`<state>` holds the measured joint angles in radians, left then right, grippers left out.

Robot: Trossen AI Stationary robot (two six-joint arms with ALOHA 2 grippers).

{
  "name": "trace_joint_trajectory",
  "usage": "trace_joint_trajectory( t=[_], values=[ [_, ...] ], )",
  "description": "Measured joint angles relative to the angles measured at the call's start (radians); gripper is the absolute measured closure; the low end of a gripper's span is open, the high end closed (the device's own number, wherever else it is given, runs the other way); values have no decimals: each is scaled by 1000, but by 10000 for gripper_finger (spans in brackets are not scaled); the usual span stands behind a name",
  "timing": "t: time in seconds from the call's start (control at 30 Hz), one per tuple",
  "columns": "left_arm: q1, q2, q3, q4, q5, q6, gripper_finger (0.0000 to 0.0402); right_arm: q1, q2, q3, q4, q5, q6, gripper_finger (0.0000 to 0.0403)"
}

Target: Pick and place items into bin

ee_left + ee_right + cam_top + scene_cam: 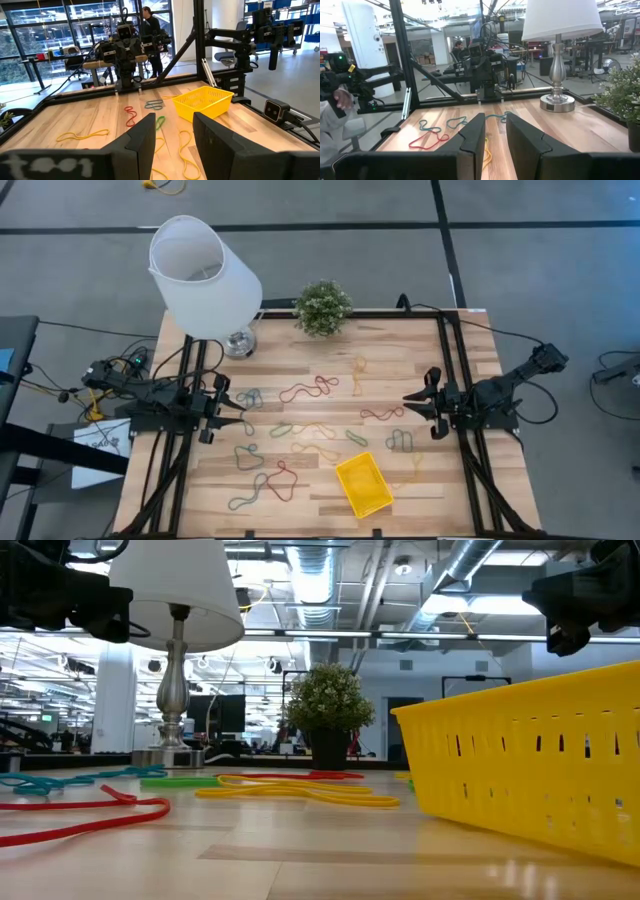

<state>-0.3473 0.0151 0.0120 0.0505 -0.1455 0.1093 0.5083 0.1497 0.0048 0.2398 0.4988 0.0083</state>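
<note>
Several thin loops, the items, lie flat across the wooden table: a red one (pixel 308 388), a yellow one (pixel 358 372), a grey-blue one (pixel 400 442), a green one (pixel 357 438) and others. The yellow bin (pixel 364 485) rests on its base near the table's near edge. It also fills the right of the low view as the bin (pixel 530 780). My left gripper (pixel 235 415) hovers level at the table's left side, open, with nothing between its fingers (pixel 145 140). My right gripper (pixel 415 402) hovers level at the right side, open, its fingers (pixel 472 137) bare.
A white lamp (pixel 205 275) stands at the far left corner and a small potted plant (pixel 322 307) at the far edge's middle. Black frame rails (pixel 445 360) run along both sides. A person (pixel 150 25) stands in the room beyond the table.
</note>
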Motion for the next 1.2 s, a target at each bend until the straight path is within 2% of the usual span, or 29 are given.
trace_joint_trajectory(
  t=[0.37, 0.57, 0.7, 0.8, 0.9, 1.0, 1.1, 1.2],
  values=[
    [0, 0, 0, 1, -6, 6, 278, 0, 0, 0, 0, 0, 0, 331],
    [0, 0, 0, 24, -121, 34, 278, 0, 0, 0, 0, 0, 0, 331],
    [0, 0, 0, 197, -239, 92, 278, 0, 0, 0, 0, 0, 0, 331],
    [0, 0, 3, 343, -205, 228, 278, 0, 0, 0, 0, 0, 0, 331],
    [0, 1, 53, 393, -175, 311, 278, 0, 0, 0, 0, 0, 0, 331],
    [0, 11, 139, 371, -307, 298, 278, 0, 0, 0, 0, 0, 0, 331],
    [0, 39, 244, 231, -484, 291, 278, 0, 0, 0, 0, 0, 0, 331],
    [0, 100, 368, 48, -543, 249, 278, 0, 0, 0, 0, 0, 0, 331]
  ],
)
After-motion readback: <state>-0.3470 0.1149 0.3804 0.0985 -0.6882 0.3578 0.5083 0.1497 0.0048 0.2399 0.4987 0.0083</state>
